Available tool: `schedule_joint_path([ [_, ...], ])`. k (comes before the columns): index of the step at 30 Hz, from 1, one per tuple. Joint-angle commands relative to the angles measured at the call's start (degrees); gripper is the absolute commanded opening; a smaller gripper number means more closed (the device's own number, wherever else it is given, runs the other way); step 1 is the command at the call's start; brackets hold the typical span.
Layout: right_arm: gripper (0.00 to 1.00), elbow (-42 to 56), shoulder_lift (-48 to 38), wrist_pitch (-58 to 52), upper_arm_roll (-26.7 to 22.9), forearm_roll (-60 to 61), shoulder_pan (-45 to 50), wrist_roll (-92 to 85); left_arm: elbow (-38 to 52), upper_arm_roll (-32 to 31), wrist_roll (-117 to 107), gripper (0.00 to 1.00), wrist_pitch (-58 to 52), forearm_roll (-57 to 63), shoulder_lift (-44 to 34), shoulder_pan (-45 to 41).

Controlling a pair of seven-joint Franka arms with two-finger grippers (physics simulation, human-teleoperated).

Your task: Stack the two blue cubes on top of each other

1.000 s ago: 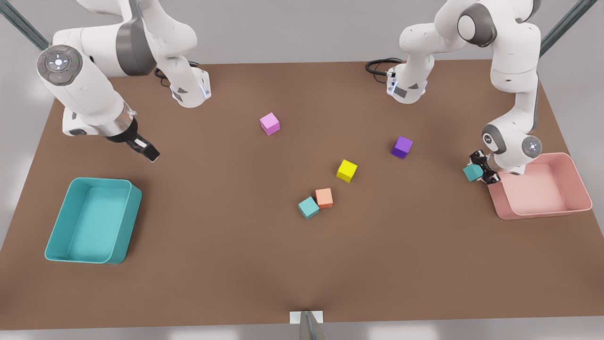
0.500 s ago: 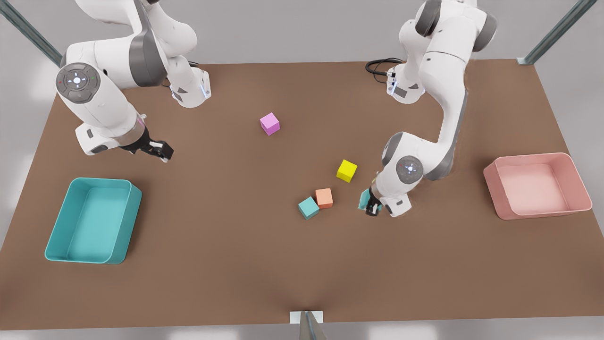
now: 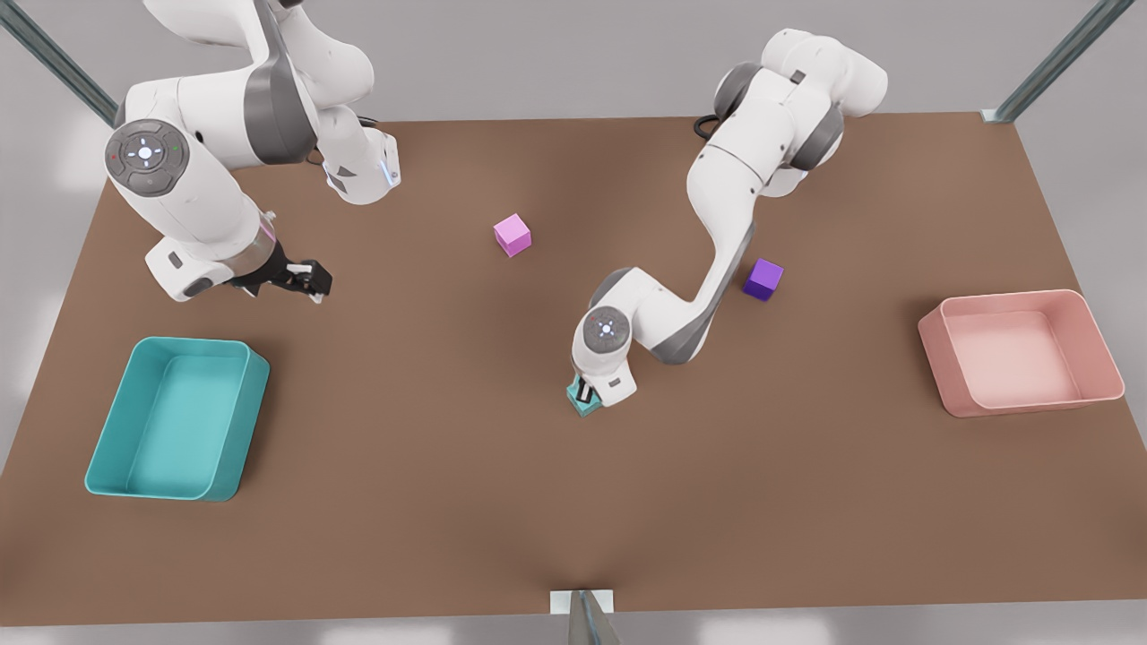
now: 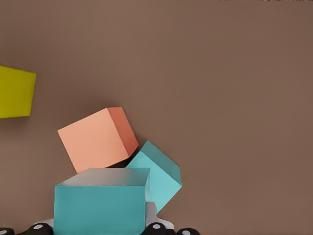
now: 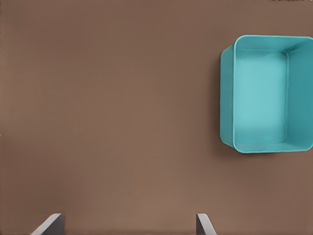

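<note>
My left gripper (image 3: 589, 392) is shut on one blue cube (image 4: 101, 200), held low over the table's middle. The other blue cube (image 4: 160, 171) rests on the table just beyond and partly under the held one, turned at an angle to it and touching an orange cube (image 4: 98, 139). In the front view a teal edge of a blue cube (image 3: 583, 408) peeks out below the left gripper; which of the two it is I cannot tell. My right gripper (image 3: 300, 278) waits open above bare table at the front view's left, near the teal bin (image 5: 259, 93).
A yellow cube (image 4: 14, 92) sits past the orange one. A pink cube (image 3: 512, 235) and a purple cube (image 3: 763, 279) lie farther back. The teal bin (image 3: 107, 448) stands at the front view's left, a pink bin (image 3: 1021, 305) at its right.
The left arm swung from beside the pink bin toward the front view's left, carrying its blue cube to just over the other blue cube. The right arm shifted slightly, then held still.
</note>
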Motion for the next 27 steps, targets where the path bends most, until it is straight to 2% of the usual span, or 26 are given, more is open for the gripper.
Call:
schedule_joint_path([
  [1,1.0,0.0,-0.1,0.0,0.0,0.0,0.0,-6.3,0.1,-0.1,-14.6,0.6,2.4,0.2,0.1,0.0],
  [6,1.0,0.0,-0.1,0.0,0.0,0.0,0.0,-6.5,-0.1,0.0,-14.5,0.6,3.6,0.3,0.6,0.0],
  [8,1.0,0.0,-0.1,0.0,0.0,0.0,0.0,-6.6,-0.1,0.1,-14.5,0.64,4.3,0.4,0.7,0.0],
  [9,1.0,0.0,-0.1,0.0,0.0,0.1,0.0,-6.6,-0.1,0.2,-14.5,0.7,4.5,0.4,0.8,0.0],
  [10,1.0,0.0,-0.1,0.0,0.0,0.3,-0.1,-6.6,-0.1,0.2,-14.5,0.87,4.9,0.4,1.1,0.1],
  [11,1.0,0.0,-0.1,0.0,0.0,0.4,-0.1,-6.6,-0.1,0.3,-14.5,1.0,4.9,0.4,1.1,0.1],
  [17,1.0,0.0,1.0,-0.2,0.1,0.1,0.0,-6.6,-0.1,0.5,-14.6,1.0,4.1,0.4,0.6,0.5],
  [23,1.0,-0.2,1.3,-0.4,0.3,0.2,0.1,-6.7,0.1,0.3,-14.6,1.0,-5.7,1.1,-2.5,1.9],
  [25,1.0,-0.1,1.8,-0.3,0.3,0.2,0.1,-6.7,0.1,0.1,-14.6,1.0,-11.3,1.0,-3.9,2.7],
  [27,1.0,0.0,1.9,-0.3,0.3,0.2,0.1,-6.7,0.6,-0.3,-12.6,1.0,-21.8,-1.0,-8.1,4.0],
])
